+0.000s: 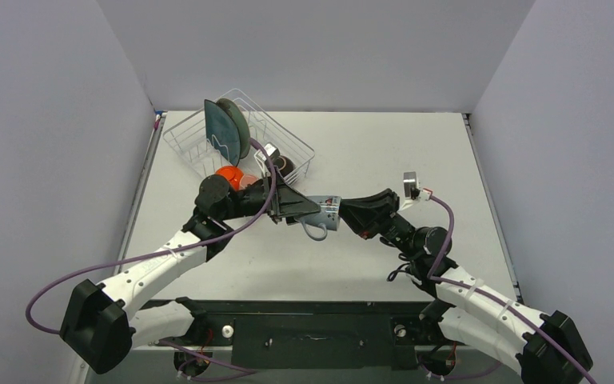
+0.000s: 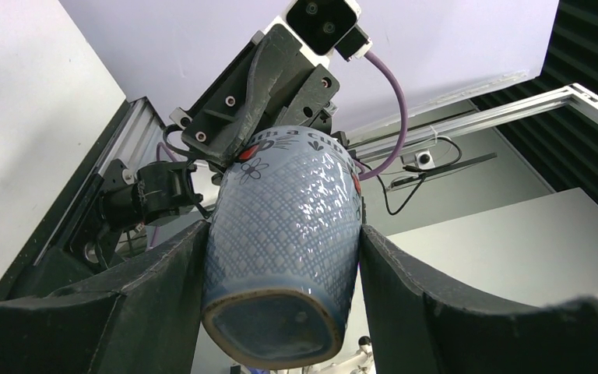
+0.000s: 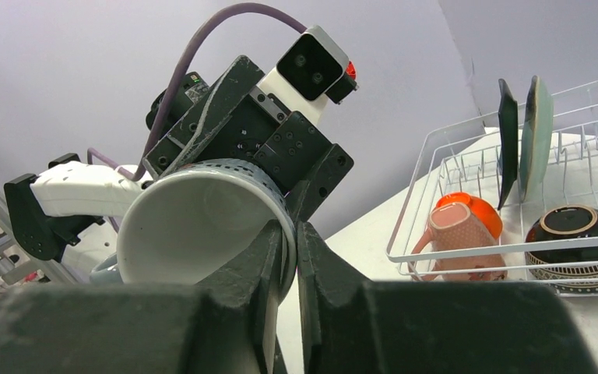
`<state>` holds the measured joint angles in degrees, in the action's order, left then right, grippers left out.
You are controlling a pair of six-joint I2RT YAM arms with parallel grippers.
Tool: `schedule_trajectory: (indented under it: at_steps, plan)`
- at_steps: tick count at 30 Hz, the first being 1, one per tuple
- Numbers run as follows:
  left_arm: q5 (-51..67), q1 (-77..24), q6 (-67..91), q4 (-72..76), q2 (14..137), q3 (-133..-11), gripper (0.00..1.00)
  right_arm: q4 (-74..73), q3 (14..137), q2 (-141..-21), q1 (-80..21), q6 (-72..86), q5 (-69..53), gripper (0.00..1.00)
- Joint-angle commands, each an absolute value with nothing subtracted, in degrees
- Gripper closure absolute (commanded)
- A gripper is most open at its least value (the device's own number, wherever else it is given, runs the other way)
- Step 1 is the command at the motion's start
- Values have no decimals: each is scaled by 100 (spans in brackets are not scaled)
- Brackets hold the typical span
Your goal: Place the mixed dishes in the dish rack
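Bridging the two arms in the top view, the grey-blue mug (image 1: 324, 214) lies on its side over the bench (image 1: 384, 152), between the left gripper (image 1: 302, 206) and the right gripper (image 1: 350, 216), near the dish rack (image 1: 180, 136). The dark-teal rounded-square plate (image 1: 217, 128) and round pale-teal plate (image 1: 238, 120) stand on edge in the rack; the orange-red bowl (image 1: 228, 174) and brown bowl (image 1: 286, 166) sit at its near side. In the left wrist view the left jaws clamp the mug's body, one finger on each side, its base toward the camera. In the right wrist view the right jaws pinch the mug's wall at the rim; the pink mug (image 3: 461, 232) sits in the rack against the orange-red bowl.
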<state>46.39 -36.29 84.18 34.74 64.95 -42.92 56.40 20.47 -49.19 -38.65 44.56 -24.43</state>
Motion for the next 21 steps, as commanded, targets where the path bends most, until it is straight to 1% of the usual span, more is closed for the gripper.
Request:
schedule_trajectory:
  at_steps: [1, 2, 3, 4, 6, 10, 13, 16, 18, 21]
  plan:
    - [4615, -3691, 8357, 3788, 6277, -4611, 100, 5393, 2409, -4949, -3853, 4216, -2360, 83]
    - [4610, -3691, 8353, 3779, 6272, -4617, 100, 5285, 2435, -4953, -3851, 4191, -2315, 72]
    - [4616, -3680, 8346, 3746, 6269, -4637, 100, 5120, 2476, -4954, -3850, 4157, -2291, 66]
    - [4632, -3681, 8326, 3719, 6256, -4652, 100, 5034, 2499, -4947, -3854, 4129, -2221, 56]
    - [4652, -3668, 8218, 3541, 6260, -4717, 100, 4750, 2556, -4910, -3852, 4092, -2129, 48]
    - [4730, -3570, 7926, 3027, 6236, -4846, 100, 4455, 2622, -4848, -3846, 4051, -2029, 42]
    - [4879, -3157, 7710, 2560, 6167, -4868, 100, 4210, 2650, -4709, -3837, 3997, -2007, 40]
    - [5071, -2508, 7424, 2099, 6056, -4894, 100, 3812, 2685, -4511, -3837, 3870, -1919, 37]
    - [5198, -2204, 7062, 1576, 6025, -4996, 100, 3434, 2722, -4322, -3826, 3758, -1719, 34]
    - [5253, -1824, 6446, 282, 6027, -5337, 100, 2740, 2872, -4006, -3806, 3635, -1111, 33]
